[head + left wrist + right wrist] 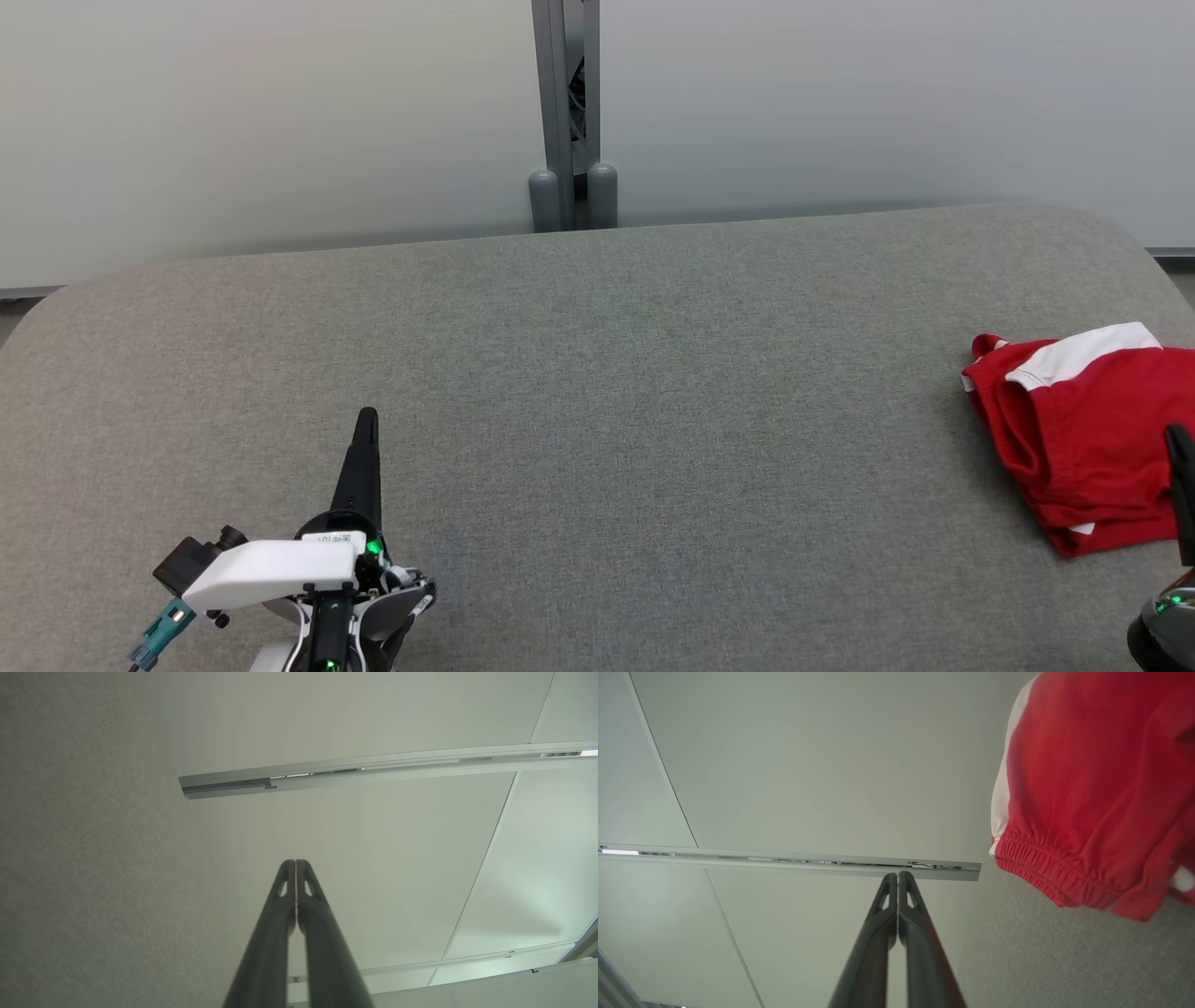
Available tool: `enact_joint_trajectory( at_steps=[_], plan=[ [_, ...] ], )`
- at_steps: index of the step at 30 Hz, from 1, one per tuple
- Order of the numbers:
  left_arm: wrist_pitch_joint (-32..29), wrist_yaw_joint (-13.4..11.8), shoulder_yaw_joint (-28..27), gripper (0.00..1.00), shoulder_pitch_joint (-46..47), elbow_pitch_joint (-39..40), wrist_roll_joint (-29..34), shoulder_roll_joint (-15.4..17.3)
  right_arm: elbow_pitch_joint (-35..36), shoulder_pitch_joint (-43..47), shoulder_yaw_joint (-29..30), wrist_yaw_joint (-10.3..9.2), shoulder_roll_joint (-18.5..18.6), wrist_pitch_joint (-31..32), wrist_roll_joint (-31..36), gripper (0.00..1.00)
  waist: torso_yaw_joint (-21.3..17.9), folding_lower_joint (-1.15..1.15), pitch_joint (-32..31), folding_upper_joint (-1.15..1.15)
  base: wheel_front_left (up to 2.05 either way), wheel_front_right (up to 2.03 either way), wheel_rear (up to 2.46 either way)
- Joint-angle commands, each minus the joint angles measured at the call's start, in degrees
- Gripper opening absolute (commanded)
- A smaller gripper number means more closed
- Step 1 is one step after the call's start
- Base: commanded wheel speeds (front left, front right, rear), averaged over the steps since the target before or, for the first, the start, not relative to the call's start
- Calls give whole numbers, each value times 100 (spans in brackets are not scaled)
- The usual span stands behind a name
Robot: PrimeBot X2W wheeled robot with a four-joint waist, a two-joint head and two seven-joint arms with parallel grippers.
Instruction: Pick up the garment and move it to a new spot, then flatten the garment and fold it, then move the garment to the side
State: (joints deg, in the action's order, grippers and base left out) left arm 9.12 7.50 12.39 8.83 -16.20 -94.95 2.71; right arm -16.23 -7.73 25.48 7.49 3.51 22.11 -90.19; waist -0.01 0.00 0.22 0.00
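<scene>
The garment [1088, 429] is red with a white band, folded into a compact bundle at the right edge of the grey fabric table [597, 392]. Its gathered elastic hem [1055, 877] runs along its lower edge in the right wrist view. My right gripper [1178, 439] rises at the right border, its fingers [896, 891] pressed together and empty, just beside the garment. Over the lower left of the table my left gripper [367, 417] points up the view, shut with nothing in it, far from the garment; its fingertips [295, 865] meet.
A pale partition wall with a grey post [565, 112] stands behind the table's far edge. The table has rounded corners.
</scene>
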Motion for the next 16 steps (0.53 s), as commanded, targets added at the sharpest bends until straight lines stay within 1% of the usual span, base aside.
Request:
enact_joint_trajectory(
  at_steps=[1,16],
  plan=[
    [6,29,-20,0,113,-3,-14,11,-21,-54,19,0,7,20,9,0,0,0,0,0,0,0,0],
    [7,29,-20,0,113,-2,-14,11,-21,-56,25,0,2,25,14,0,0,0,0,0,0,0,0]
  ],
)
